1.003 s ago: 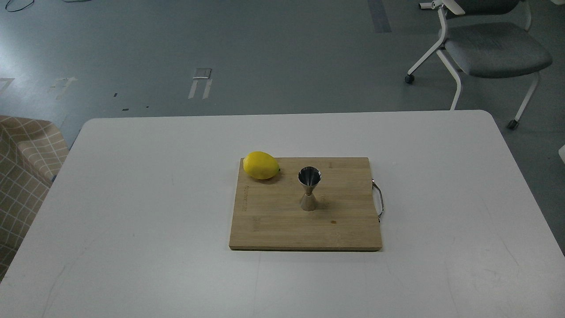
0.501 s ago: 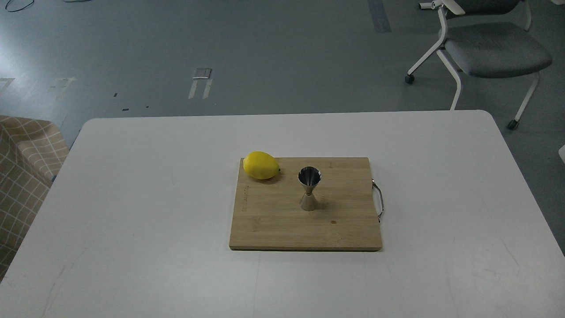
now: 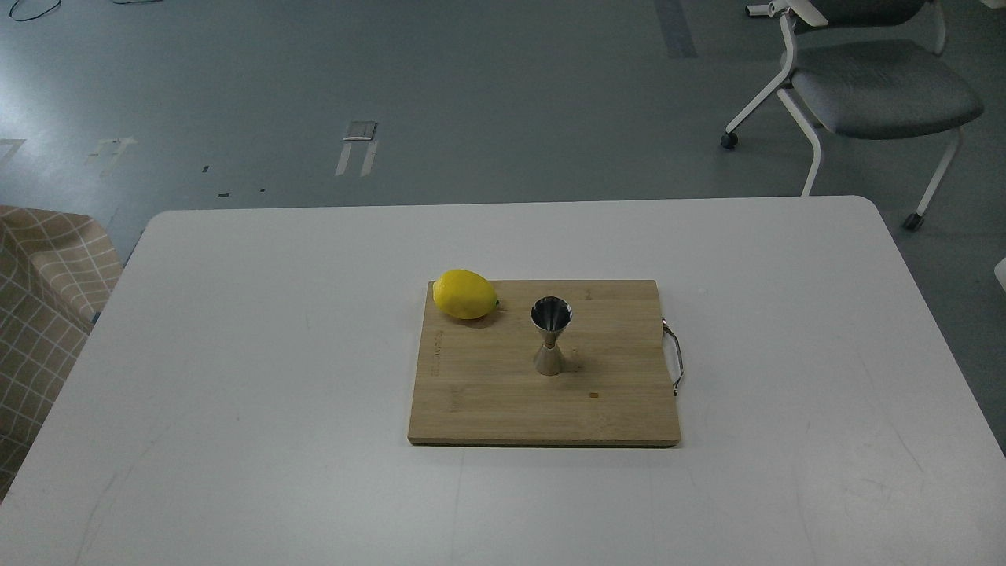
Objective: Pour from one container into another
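A shiny steel hourglass-shaped jigger [image 3: 551,336], the other container, stands upright near the middle of a wooden cutting board [image 3: 487,393] on the white table [image 3: 236,354]. Its open top cone faces up. The one container to pour from is out of view. Neither of my arms nor grippers shows in the head view.
A yellow lemon [image 3: 465,294] lies at the board's far left corner. The board has a metal handle [image 3: 674,354] on its right edge. A grey chair [image 3: 872,79] stands beyond the table at the far right, and a checked fabric seat [image 3: 39,299] sits by the left edge.
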{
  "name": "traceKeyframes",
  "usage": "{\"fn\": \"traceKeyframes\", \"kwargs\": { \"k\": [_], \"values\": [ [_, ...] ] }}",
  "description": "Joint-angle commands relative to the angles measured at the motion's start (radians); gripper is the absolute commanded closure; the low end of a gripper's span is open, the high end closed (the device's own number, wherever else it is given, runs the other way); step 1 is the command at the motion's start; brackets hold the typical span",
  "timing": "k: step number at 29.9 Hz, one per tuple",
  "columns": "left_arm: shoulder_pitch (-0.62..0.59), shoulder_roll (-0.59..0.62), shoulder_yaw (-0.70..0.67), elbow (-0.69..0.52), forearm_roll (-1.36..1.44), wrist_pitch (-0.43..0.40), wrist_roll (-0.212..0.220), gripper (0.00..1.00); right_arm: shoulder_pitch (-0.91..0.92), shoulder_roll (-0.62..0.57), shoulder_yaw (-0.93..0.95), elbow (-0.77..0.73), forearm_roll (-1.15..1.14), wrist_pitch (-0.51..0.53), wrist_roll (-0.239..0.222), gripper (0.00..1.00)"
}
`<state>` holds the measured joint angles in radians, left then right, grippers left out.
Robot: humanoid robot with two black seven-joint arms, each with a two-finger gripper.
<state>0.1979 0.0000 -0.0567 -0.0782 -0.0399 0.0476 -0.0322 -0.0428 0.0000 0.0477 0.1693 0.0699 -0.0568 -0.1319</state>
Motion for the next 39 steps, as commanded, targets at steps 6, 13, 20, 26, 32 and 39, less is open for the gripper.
{"fn": "traceKeyframes", "kwargs": {
  "k": [6, 13, 20, 26, 32, 39],
  "values": [
    [0.000, 0.000, 0.000, 0.000, 0.000, 0.000, 0.000, 0.01, 0.000, 0.000, -0.002, -0.001, 0.001, 0.000, 0.000, 0.00],
    [0.000, 0.000, 0.000, 0.000, 0.000, 0.002, 0.000, 0.01, 0.000, 0.000, 0.003, -0.001, 0.002, 0.000, 0.000, 0.00],
    [0.000, 0.000, 0.000, 0.000, 0.000, 0.000, 0.000, 0.01, 0.004, 0.000, 0.006, -0.014, 0.004, -0.003, 0.000, 0.00],
    [0.000, 0.000, 0.000, 0.000, 0.000, 0.000, 0.000, 0.01, 0.006, 0.000, 0.007, -0.007, 0.004, -0.002, 0.000, 0.00],
    [0.000, 0.000, 0.000, 0.000, 0.000, 0.000, 0.000, 0.01, 0.004, 0.000, 0.007, -0.010, 0.004, -0.002, 0.000, 0.00],
    [0.000, 0.000, 0.000, 0.000, 0.000, 0.000, 0.000, 0.01, 0.004, 0.000, 0.007, -0.010, 0.004, -0.002, 0.000, 0.00]
  ]
}}
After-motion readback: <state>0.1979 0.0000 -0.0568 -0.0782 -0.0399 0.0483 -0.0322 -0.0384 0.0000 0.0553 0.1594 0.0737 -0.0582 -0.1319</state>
